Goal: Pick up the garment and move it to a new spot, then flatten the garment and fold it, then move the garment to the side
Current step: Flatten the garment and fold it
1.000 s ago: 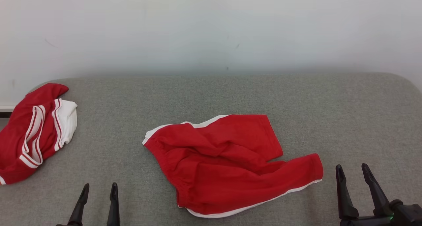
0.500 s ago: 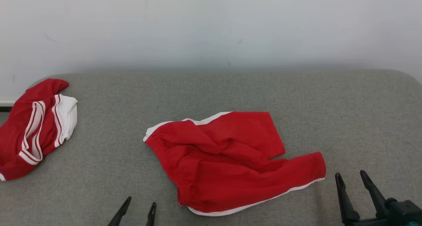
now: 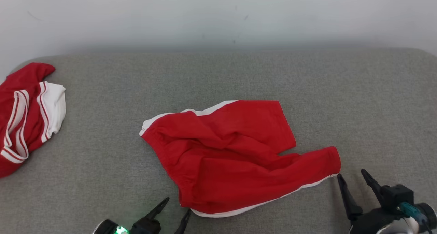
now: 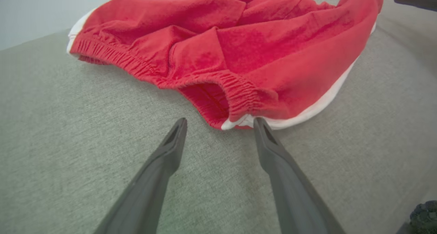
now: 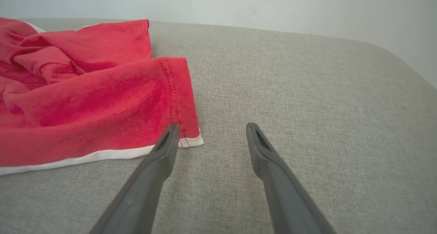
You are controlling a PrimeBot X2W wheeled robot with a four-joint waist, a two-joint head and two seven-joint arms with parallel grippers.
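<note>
**Q:** State of each gripper?

**A:** The left gripper (image 3: 178, 205) is spread and empty, tips at the near waistband corner of the shorts (image 3: 232, 155). The right gripper (image 3: 351, 173) is spread and empty, one tip just beside the leg hem corner.

**Q:** Where are the shorts?

**A:** Crumpled at the middle of the grey surface (image 3: 341, 101). A second garment (image 3: 24, 118) lies farther off, at the left edge, well apart.

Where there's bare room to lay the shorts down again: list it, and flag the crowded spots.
Free: the back strip of the grey cushion between the wall and the red shorts; the right end beyond their leg hem; the gap between them and the red-and-white garment. Crowded: the near edge, where the open left gripper and right gripper flank the shorts.
</note>
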